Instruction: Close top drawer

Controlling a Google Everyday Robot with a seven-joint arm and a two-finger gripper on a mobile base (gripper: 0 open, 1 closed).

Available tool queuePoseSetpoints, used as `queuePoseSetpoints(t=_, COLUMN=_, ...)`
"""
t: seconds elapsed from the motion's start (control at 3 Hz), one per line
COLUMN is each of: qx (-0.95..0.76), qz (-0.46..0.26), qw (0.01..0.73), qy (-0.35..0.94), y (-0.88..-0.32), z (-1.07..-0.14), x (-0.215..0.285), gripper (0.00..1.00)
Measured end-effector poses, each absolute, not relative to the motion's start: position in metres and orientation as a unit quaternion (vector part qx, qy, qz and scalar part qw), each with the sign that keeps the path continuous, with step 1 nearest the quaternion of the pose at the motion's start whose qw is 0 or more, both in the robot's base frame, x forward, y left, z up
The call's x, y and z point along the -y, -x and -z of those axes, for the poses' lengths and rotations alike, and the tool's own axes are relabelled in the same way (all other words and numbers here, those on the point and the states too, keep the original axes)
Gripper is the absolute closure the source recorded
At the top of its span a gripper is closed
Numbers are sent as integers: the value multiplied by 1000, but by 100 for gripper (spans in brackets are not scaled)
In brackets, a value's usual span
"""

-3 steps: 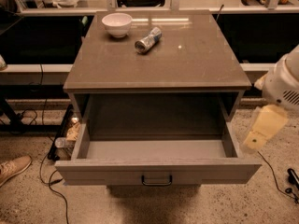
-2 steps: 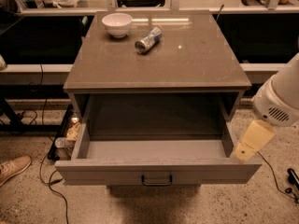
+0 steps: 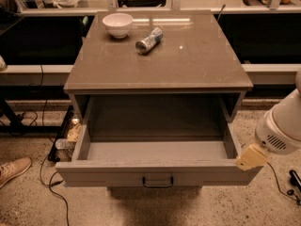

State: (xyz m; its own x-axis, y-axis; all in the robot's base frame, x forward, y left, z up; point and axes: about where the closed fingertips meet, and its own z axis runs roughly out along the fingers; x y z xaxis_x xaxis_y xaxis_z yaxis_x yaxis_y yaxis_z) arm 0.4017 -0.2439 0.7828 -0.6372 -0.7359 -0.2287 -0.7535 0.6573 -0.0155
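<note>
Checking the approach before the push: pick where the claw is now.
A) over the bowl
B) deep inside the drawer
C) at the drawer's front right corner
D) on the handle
C: the claw sits at the open drawer's front right corner, well right of the handle.

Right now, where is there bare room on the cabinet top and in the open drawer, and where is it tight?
The cabinet top is bare across its front half and right of the drink can; back-left holds the white bowl and that can. The top drawer shows a bare floor, wall to wall. Tight: the gripper at its front-right corner.
</note>
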Motion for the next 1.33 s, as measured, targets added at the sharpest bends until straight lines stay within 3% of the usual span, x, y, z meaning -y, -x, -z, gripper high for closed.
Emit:
queuePoseSetpoints(t=0.67, qx=-906, qz=-42, qw=104, qy=408, y=-399, z=-778, x=246, gripper=100)
queuePoseSetpoints(t=1.33, qx=-933, qz=-74, qw=72, qy=345, y=-382, z=-711, x=267, gripper=100)
